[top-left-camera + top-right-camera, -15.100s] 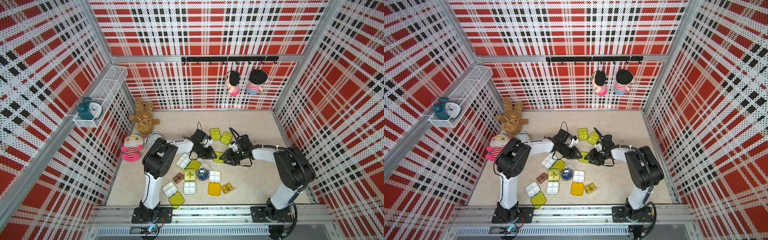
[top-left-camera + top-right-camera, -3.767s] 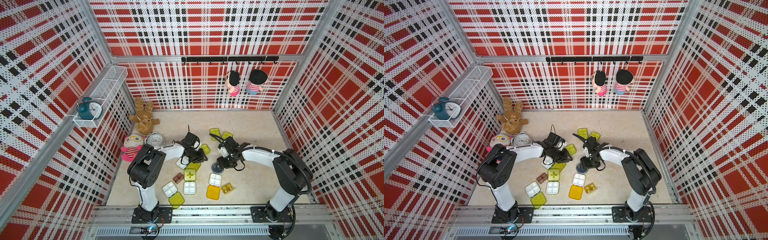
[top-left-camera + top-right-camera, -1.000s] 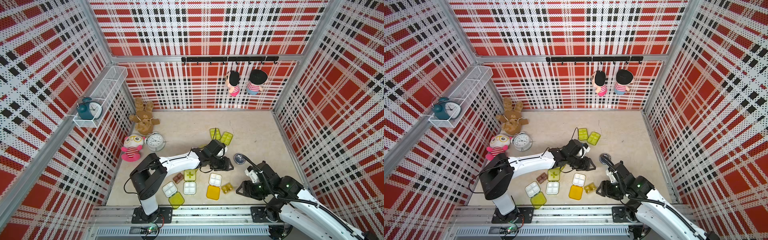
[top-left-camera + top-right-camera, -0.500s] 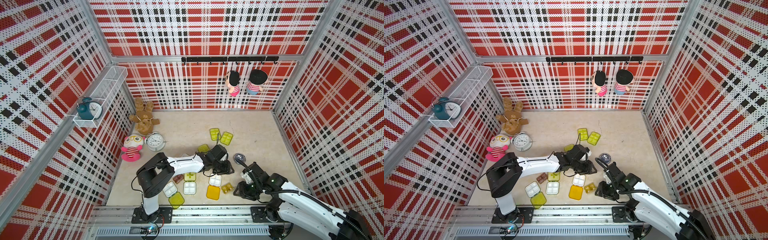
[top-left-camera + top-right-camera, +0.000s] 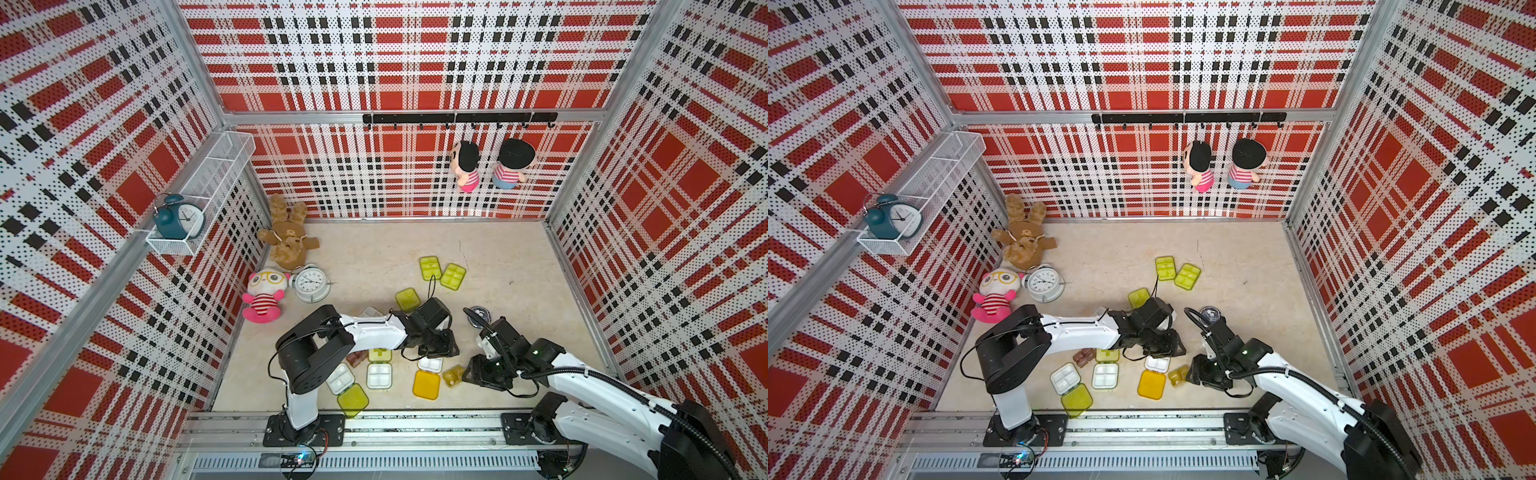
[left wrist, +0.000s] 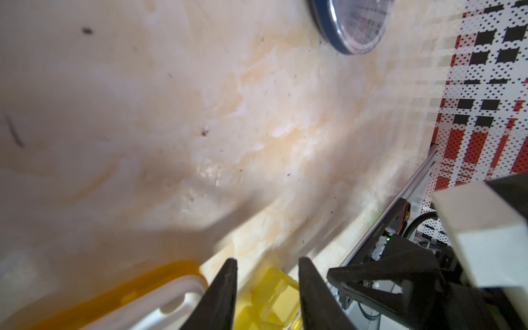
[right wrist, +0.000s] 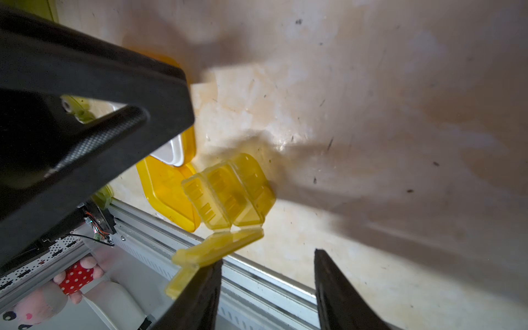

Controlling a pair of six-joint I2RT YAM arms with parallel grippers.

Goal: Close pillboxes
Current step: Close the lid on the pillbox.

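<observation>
The small amber pillbox (image 7: 228,188) lies near the table's front edge with its lid (image 7: 220,248) hanging open; it shows in both top views (image 5: 453,374) (image 5: 1177,376). My right gripper (image 7: 268,257) (image 5: 471,374) stands open just right of it, one fingertip beside the lid's edge. My left gripper (image 6: 268,259) (image 5: 440,353) hovers open over the white tray (image 5: 430,363) of the orange pillbox, whose orange lid (image 5: 427,384) lies flat. The amber pillbox (image 6: 268,297) shows beyond the gap between its fingers. The round navy pillbox (image 5: 478,312) sits behind the right gripper.
Closed lime pillboxes (image 5: 429,266) (image 5: 453,276) (image 5: 407,299) lie further back. Open white trays (image 5: 379,376) (image 5: 340,378), a lime lid (image 5: 353,400) and a brown pillbox (image 5: 355,358) lie under the left arm. Plush toys and a clock (image 5: 309,284) stand back left. The front rail (image 5: 415,415) is close.
The left gripper has come forward over the orange pillbox's tray and slightly opened its jaws. The right gripper has come forward up to the amber pillbox.
</observation>
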